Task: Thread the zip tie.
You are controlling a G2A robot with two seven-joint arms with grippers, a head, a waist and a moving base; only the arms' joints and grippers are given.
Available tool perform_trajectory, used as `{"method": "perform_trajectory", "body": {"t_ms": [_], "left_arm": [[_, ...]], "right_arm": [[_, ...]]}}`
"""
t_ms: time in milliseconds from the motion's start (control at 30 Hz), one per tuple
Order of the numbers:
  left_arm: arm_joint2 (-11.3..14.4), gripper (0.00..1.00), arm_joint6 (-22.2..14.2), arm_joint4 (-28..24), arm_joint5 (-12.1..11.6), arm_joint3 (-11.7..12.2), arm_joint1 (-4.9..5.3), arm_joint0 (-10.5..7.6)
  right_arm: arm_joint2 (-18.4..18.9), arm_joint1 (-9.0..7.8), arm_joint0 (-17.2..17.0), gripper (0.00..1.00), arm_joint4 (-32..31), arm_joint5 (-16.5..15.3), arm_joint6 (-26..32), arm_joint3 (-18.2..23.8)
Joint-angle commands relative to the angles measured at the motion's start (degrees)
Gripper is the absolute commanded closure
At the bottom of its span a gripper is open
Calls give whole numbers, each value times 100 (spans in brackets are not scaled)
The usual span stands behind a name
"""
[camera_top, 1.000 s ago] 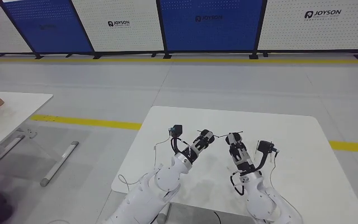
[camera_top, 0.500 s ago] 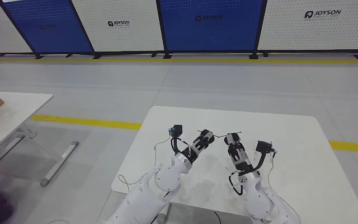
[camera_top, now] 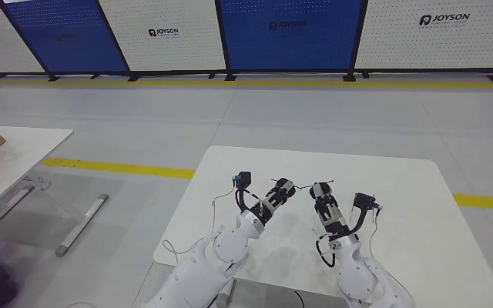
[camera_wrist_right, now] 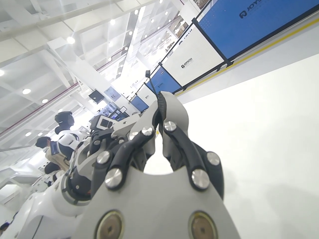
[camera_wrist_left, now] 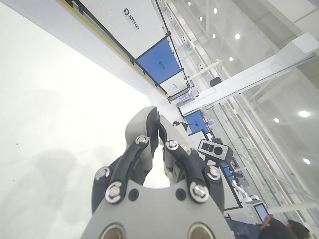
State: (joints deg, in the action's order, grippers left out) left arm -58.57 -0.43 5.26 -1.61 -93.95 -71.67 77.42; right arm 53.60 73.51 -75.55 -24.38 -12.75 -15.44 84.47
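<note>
Closest to me, on the right wrist feed, the right gripper [camera_wrist_right: 159, 100] has its jaws pinched on the zip tie [camera_wrist_right: 152, 85]. The thin black strap sticks out past the fingertips and ends in a small square head, held up in the air and clear of the tabletop. On the left wrist feed, the left gripper [camera_wrist_left: 157, 121] has its dark pads pressed flat together. From the top camera I see both grippers hanging well above the white table [camera_top: 400, 200], near its middle, with their tips turned toward each other, close but apart. A fine dark line seems to run between them, though it is too thin for me to say whether its end sits in the left gripper's pads. Beyond the table's far edge lies grey floor with a yellow line [camera_top: 115, 168] crossing it. Off to the left is the corner of a second white table [camera_top: 27, 150]. Farthest back stands a row of blue and white partition panels [camera_top: 293, 35] in black frames, with another yellow stripe running along their base.
</note>
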Motion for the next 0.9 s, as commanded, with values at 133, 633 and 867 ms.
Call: {"method": "perform_trajectory", "body": {"t_ms": [133, 633, 867], "left_arm": [[0, 100, 0, 0, 0, 0, 0, 0], [0, 100, 0, 0, 0, 0, 0, 0], [0, 100, 0, 0, 0, 0, 0, 0]], "right_arm": [[118, 18, -128, 100, -20, -154, -73, 81], [230, 26, -251, 100, -153, -146, -15, 165], [254, 52, -286, 100, -144, -95, 100, 209]]}}
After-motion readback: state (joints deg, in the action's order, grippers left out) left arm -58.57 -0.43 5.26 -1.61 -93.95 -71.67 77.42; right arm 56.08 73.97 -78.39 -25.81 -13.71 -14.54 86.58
